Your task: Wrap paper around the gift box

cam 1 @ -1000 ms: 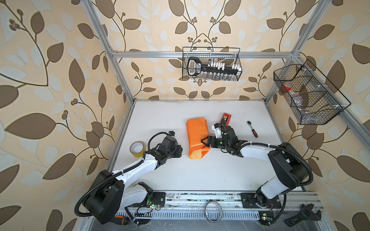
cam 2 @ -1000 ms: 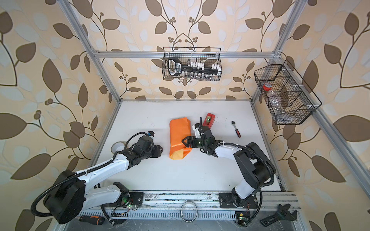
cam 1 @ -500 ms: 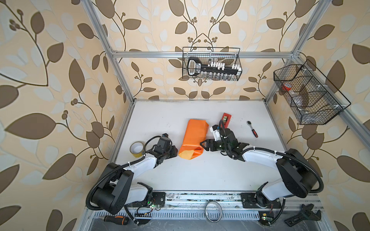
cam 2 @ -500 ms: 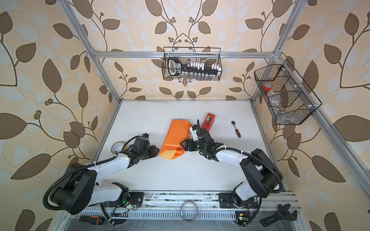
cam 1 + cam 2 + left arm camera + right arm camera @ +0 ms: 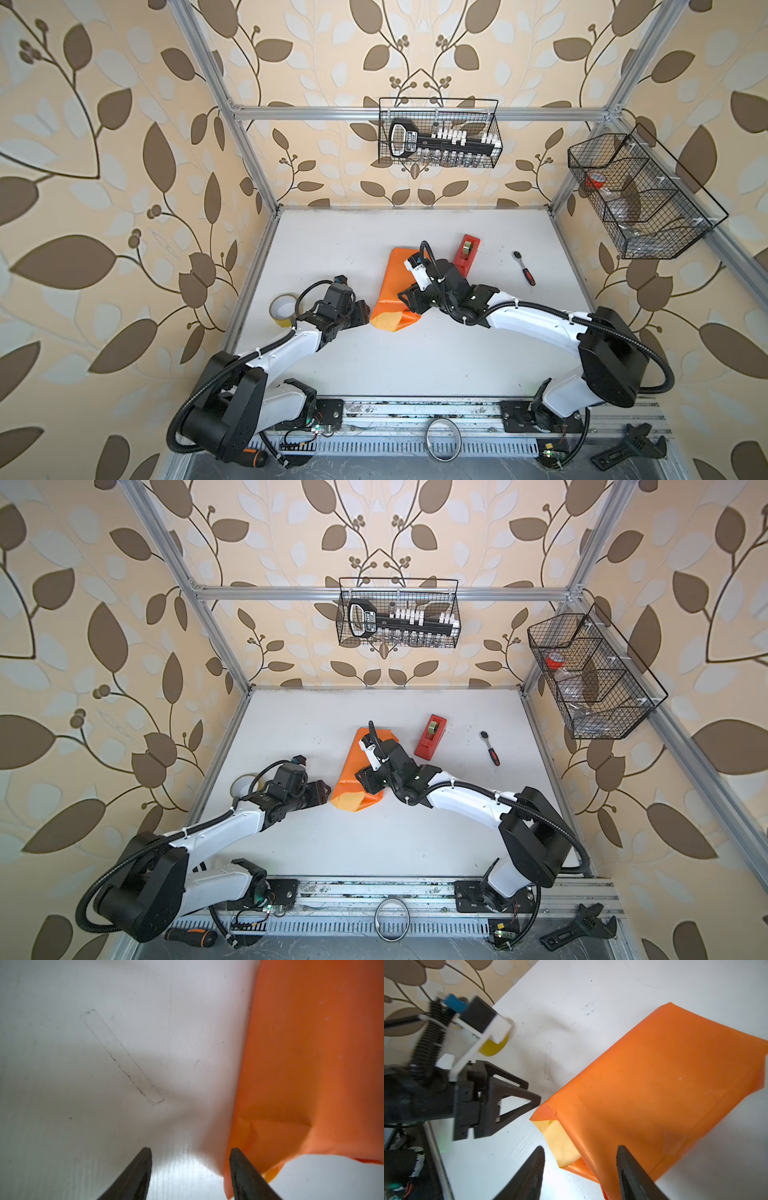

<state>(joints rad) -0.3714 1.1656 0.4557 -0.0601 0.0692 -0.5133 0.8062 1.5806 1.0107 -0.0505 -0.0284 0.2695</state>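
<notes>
L fingers (image 5: 141, 1167) spread over bare tabletop (image 5: 104, 1105), one tip at orange paper (image 5: 311, 1053) edge. R fingers (image 5: 533, 1167) spread too, paper's folded end btwn them.

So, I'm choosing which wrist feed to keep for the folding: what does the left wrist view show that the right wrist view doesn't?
Only the left wrist: the left gripper from within, fingers apart over bare table, one at the edge of the paper. Only the right wrist: the right gripper astride the paper's open end, the left gripper's body, the yellow tape roll, wallpaper. Both: the orange paper, the white table, its rectangular outline mark.
</notes>
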